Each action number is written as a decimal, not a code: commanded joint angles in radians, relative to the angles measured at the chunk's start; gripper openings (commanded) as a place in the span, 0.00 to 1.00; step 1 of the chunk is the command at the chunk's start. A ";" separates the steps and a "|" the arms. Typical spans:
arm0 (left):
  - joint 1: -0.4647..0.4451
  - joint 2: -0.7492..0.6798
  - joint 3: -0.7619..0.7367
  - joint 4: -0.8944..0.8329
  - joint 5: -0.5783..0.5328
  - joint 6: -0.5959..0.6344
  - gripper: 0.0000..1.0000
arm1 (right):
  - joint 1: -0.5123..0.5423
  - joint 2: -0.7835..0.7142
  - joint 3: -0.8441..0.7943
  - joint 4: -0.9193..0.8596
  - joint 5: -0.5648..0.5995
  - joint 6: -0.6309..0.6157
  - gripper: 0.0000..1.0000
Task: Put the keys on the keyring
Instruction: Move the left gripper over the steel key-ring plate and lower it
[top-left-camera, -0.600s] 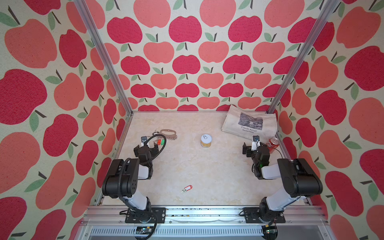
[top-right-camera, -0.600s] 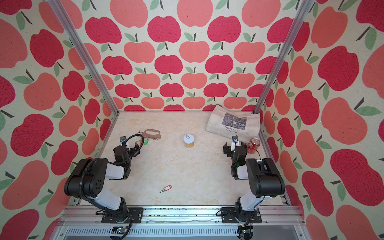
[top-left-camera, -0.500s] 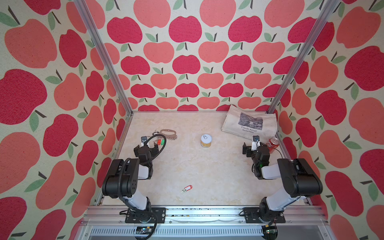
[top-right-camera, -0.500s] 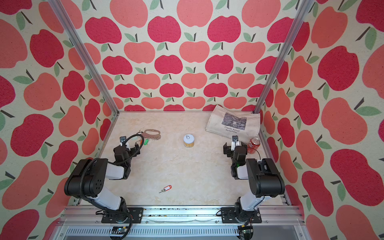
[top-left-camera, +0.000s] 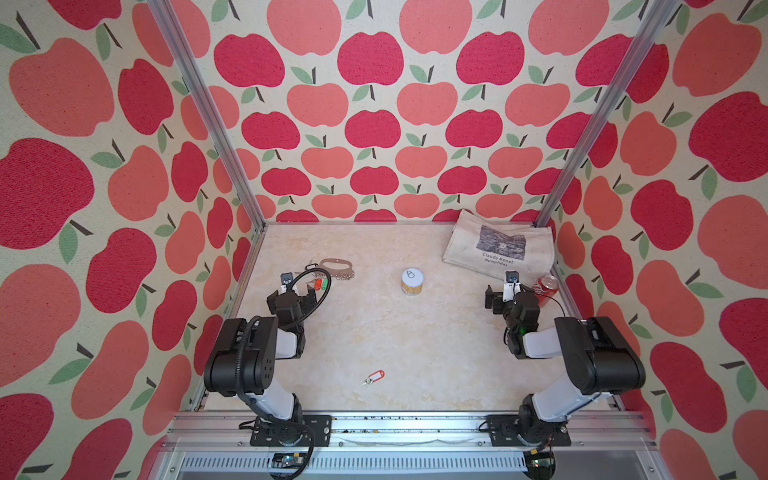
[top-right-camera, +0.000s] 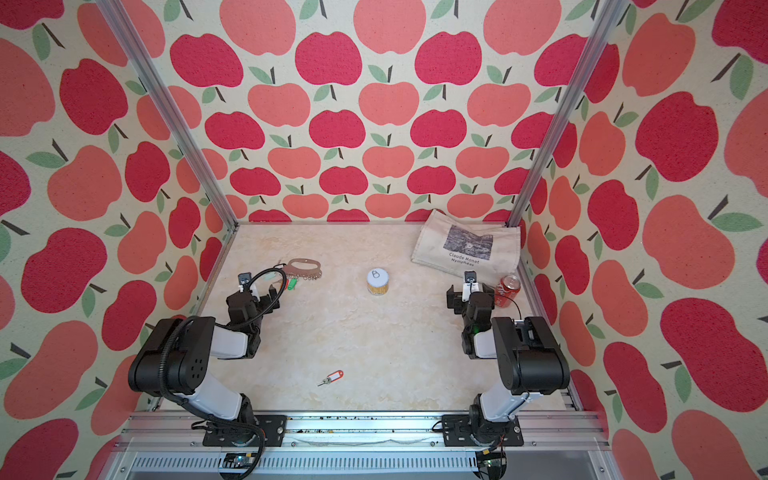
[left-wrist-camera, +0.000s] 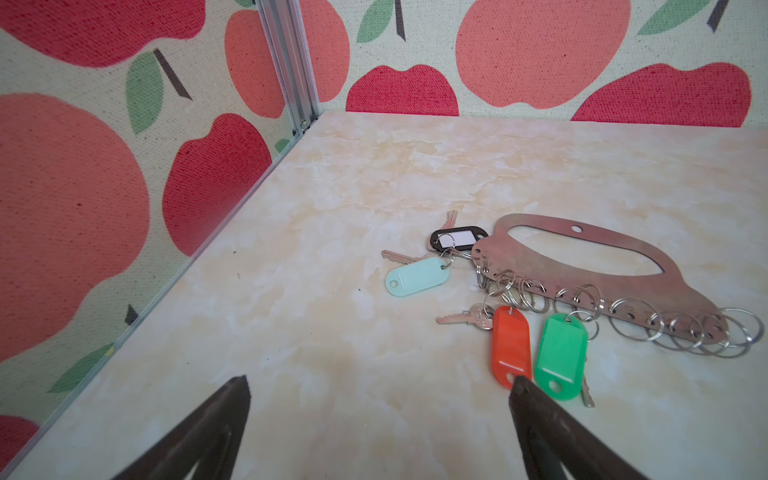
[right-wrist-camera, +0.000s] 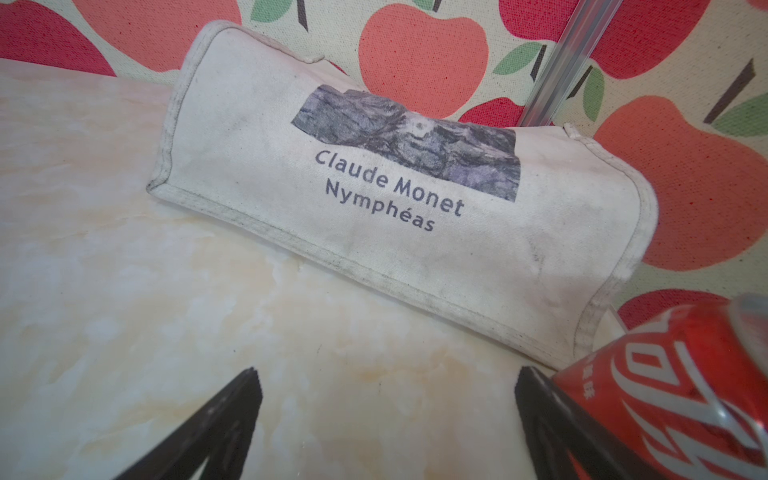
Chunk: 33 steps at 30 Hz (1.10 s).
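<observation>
The keyring (left-wrist-camera: 582, 257) is a flat grey-tan plate with a row of metal rings, lying at the back left of the table (top-left-camera: 336, 266) (top-right-camera: 305, 266). Keys with a red tag (left-wrist-camera: 511, 347), a green tag (left-wrist-camera: 561, 361), a pale blue tag (left-wrist-camera: 417, 276) and a black tag (left-wrist-camera: 457, 239) lie at its rings. One loose key with a red tag (top-left-camera: 374, 377) (top-right-camera: 332, 377) lies near the front middle. My left gripper (left-wrist-camera: 380, 382) (top-left-camera: 293, 293) is open and empty, just short of the red and green tags. My right gripper (right-wrist-camera: 386, 374) (top-left-camera: 508, 293) is open and empty at the right.
A small tin can (top-left-camera: 411, 282) stands mid-table. A cream tote bag (top-left-camera: 500, 249) (right-wrist-camera: 395, 208) lies at the back right. A red soda can (top-left-camera: 546, 286) (right-wrist-camera: 685, 395) sits right beside one right finger. Apple-patterned walls enclose the table on three sides.
</observation>
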<state>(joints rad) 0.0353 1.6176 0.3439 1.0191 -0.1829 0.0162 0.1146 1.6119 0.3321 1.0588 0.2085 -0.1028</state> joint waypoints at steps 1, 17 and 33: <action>0.007 0.001 0.025 -0.020 0.022 -0.013 0.99 | -0.006 -0.015 0.013 -0.012 -0.008 0.021 0.99; -0.082 0.206 0.932 -1.196 0.105 -0.081 1.00 | 0.173 -0.530 0.315 -1.047 0.119 0.202 0.99; -0.093 0.712 1.609 -1.784 0.128 -0.235 0.95 | 0.278 -0.655 0.471 -1.379 0.086 0.240 0.99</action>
<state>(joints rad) -0.0532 2.3295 1.8965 -0.6670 -0.0624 -0.1761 0.3862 0.9730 0.7677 -0.2619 0.3046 0.1108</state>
